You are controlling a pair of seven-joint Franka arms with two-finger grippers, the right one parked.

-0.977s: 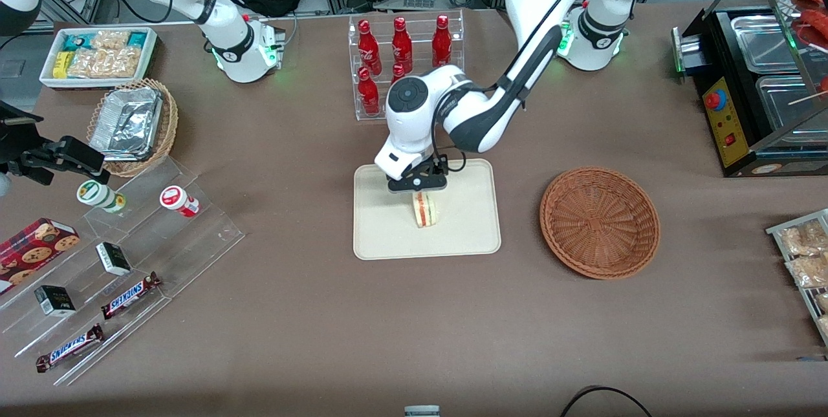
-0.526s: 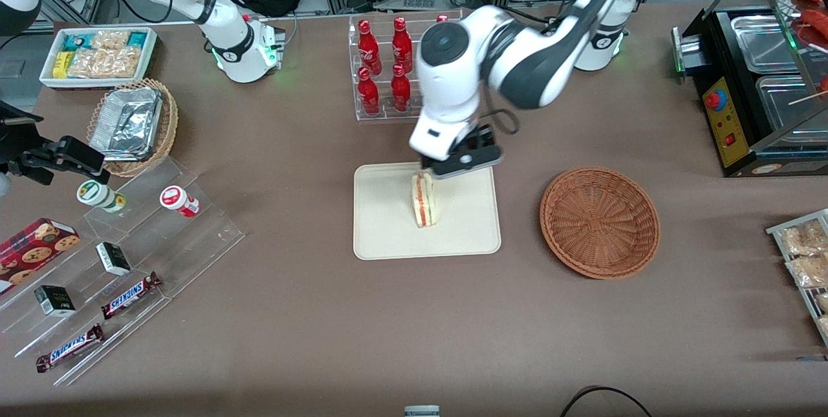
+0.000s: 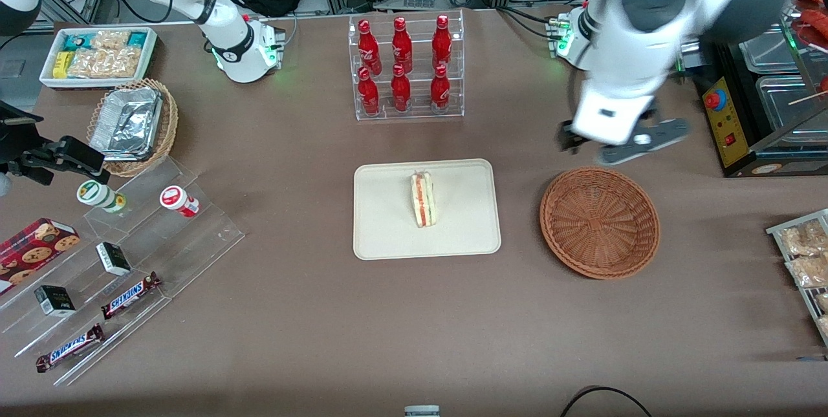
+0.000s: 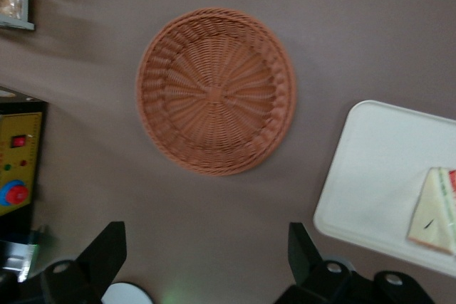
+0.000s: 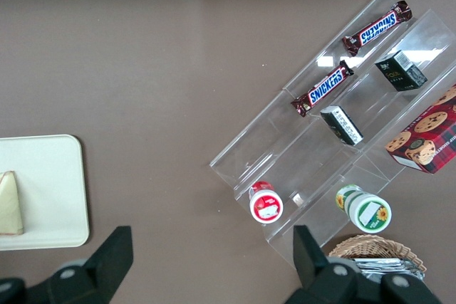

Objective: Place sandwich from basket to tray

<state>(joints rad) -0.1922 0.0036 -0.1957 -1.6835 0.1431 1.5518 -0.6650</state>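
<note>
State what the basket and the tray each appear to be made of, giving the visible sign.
The basket: woven wicker, reddish-brown, with radiating strands. The tray, holding the sandwich: smooth, matte, cream, probably moulded plastic, judging by its rounded rim. The gripper hangs open above the table beside the basket.

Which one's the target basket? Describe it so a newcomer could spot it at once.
Start at the cream tray mid-table, where the sandwich now stands. The basket lies beside it toward the working arm's end: round, shallow, reddish-brown wicker, nothing in it, with the gripper above its rim, fingers open. The tan wicker basket toward the parked arm's end is paler and holds foil containers.
</note>
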